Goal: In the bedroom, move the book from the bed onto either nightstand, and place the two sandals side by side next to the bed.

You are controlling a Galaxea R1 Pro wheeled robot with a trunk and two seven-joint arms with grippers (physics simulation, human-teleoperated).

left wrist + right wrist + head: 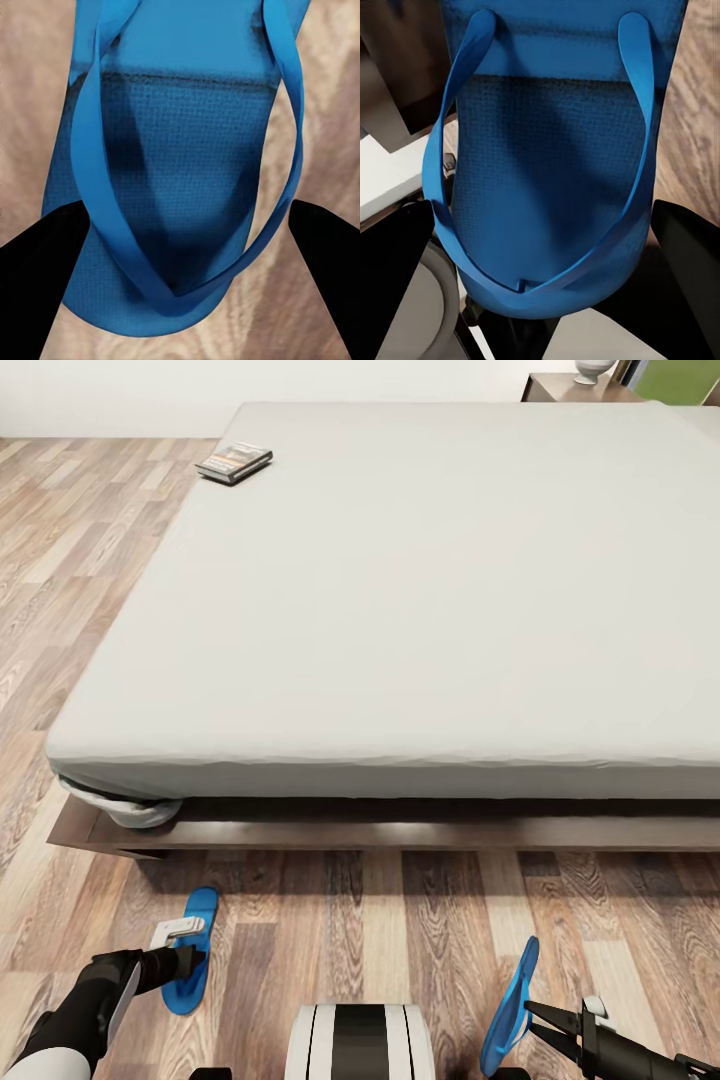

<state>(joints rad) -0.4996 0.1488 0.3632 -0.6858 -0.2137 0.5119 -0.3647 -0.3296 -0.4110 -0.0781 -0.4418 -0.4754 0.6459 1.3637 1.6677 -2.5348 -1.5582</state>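
Head view: the left end effector (190, 960) is low over the wood-plank floor (380, 920), holding a blue sandal (196, 910) above it just short of the bed frame. The left wrist view shows that sandal (187, 172) held above the planks between two dark fingers (37, 285), which touch its strap on either side, so the end effector is holding it. The right end effector (535, 1015) carries the second sandal (512, 1000), which stands tilted on its edge off the floor. In the right wrist view this sandal (555, 165) sits between dark fingers (690, 262) at its sides; whether they actually pinch it cannot be told for sure from that view. Well ahead of both end effectors lies the bed (420, 580), and the book (234, 461) rests flat on the mattress near its far left corner. A dark nightstand (570, 388) stands beyond the bed's far right.
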